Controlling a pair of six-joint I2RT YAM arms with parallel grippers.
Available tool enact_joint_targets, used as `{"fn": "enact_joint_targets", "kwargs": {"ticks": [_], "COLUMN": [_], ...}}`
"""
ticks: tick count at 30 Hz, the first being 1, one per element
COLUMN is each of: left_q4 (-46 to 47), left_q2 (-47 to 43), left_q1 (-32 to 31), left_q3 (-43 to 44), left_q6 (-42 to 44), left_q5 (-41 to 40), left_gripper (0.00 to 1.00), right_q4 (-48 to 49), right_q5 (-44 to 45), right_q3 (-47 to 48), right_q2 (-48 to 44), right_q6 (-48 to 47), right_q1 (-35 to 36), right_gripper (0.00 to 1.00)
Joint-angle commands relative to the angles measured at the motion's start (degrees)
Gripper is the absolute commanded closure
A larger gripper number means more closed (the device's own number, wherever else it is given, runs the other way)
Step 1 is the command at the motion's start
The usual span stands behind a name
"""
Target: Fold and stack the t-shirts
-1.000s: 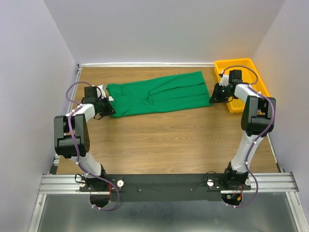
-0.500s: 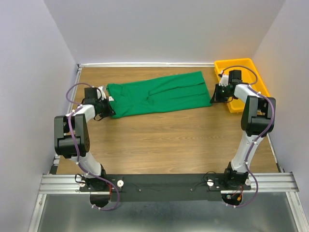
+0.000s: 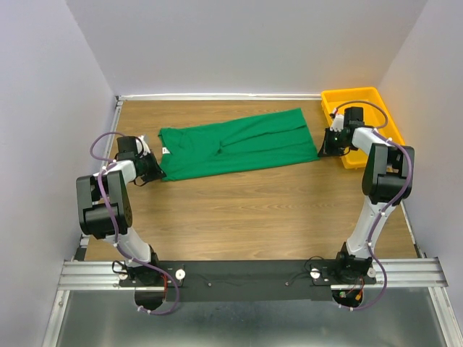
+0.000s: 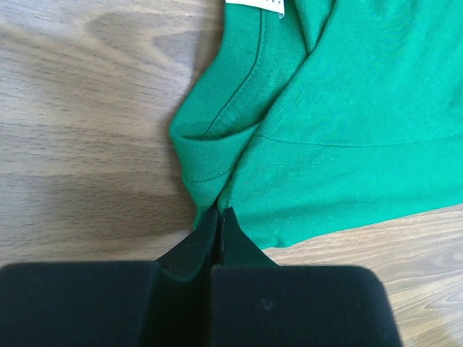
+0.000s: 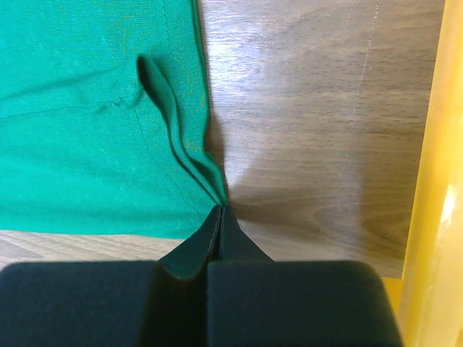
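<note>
Top external: t-shirt (image 3: 235,144) stretched between left claw (image 3: 157,171) and right claw (image 3: 321,151).

The t-shirt (image 3: 231,143) is reading as soft matt green knit cloth, with ribbing showing on the collar band and stitched hems. The neck label (image 4: 253,4) is looking like white woven fabric. The table (image 3: 239,210) is showing a smooth wood-grain finish with a faint sheen; whether it is solid wood or laminate is unclear. The tray (image 3: 350,92) is looking like smooth yellow plastic, slightly glossy. The left gripper (image 4: 219,212) and right gripper (image 5: 221,210) are showing black matt fingers, plastic or rubber, can't tell which. The rail (image 3: 87,275) is reading as ridged silver metal, dull. The walls (image 3: 43,108) are looking plain, matt, pale.
</note>
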Motion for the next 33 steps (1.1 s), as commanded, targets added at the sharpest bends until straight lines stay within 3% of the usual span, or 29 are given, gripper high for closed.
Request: {"fn": "enact_joint_targets", "kwargs": {"ticks": [1, 6, 9, 10, 12, 13, 18, 21, 24, 25, 27, 33], "left_q4": [-1.52, -2.39, -3.62, -4.41, -4.94, -5.47, -6.00, -6.17, -2.85, 1.69, 6.28, 15.09], "left_q2": [-0.40, -1.62, -3.47, -4.09, -6.11, -6.81, -14.70, -20.15, -24.46, -25.27, -26.68, -28.17], "left_q1": [1.19, 1.20, 1.19, 1.28, 1.28, 1.28, 1.90, 2.07, 2.07, 2.07, 1.99, 1.72], "left_q3": [-0.14, -0.05, 0.39, 0.56, 0.83, 0.92, 0.83, -0.57, -6.36, -11.34, -18.64, -25.45], "left_q6": [1.41, 1.76, 1.85, 1.68, 1.50, 1.07, -1.91, -4.46, -11.31, -16.81, -21.77, -33.91], "left_q5": [-3.45, -2.22, -2.74, -4.14, -6.34, -9.48, -19.26, -18.23, -7.62, -1.67, 2.86, -1.33], "left_gripper": [1.00, 1.00, 0.79, 0.71, 0.65, 0.57, 0.47, 0.39, 0.37, 0.37, 0.37, 0.37], "right_q4": [0.14, 0.05, -0.04, -0.04, -0.21, -0.30, -1.88, -4.95, -8.38, -9.17, -9.44, -8.74], "right_q5": [3.86, 0.36, -3.59, -4.13, -4.49, -4.40, -6.50, -10.45, -18.18, -21.51, -23.73, -24.26], "right_q3": [-0.68, -2.08, -3.40, -4.19, -4.64, -4.99, -4.99, -4.64, -4.81, -5.51, -6.83, -6.75], "right_q2": [-1.63, -2.86, -5.05, -5.76, -6.90, -8.21, -10.77, -11.74, -12.62, -12.79, -12.89, -12.10], "right_q6": [-0.96, -2.63, -5.17, -5.70, -6.85, -7.20, -9.74, -14.20, -20.70, -22.30, -24.16, -23.55], "right_q1": [-0.99, -0.99, -0.99, -0.91, -0.99, -0.91, -0.90, -0.47, 1.29, 1.99, 4.71, 11.83], "right_gripper": [0.99, 0.99, 0.98, 0.84, 0.69, 0.56, 0.38, 0.27, 0.24, 0.24, 0.24, 0.24]}}
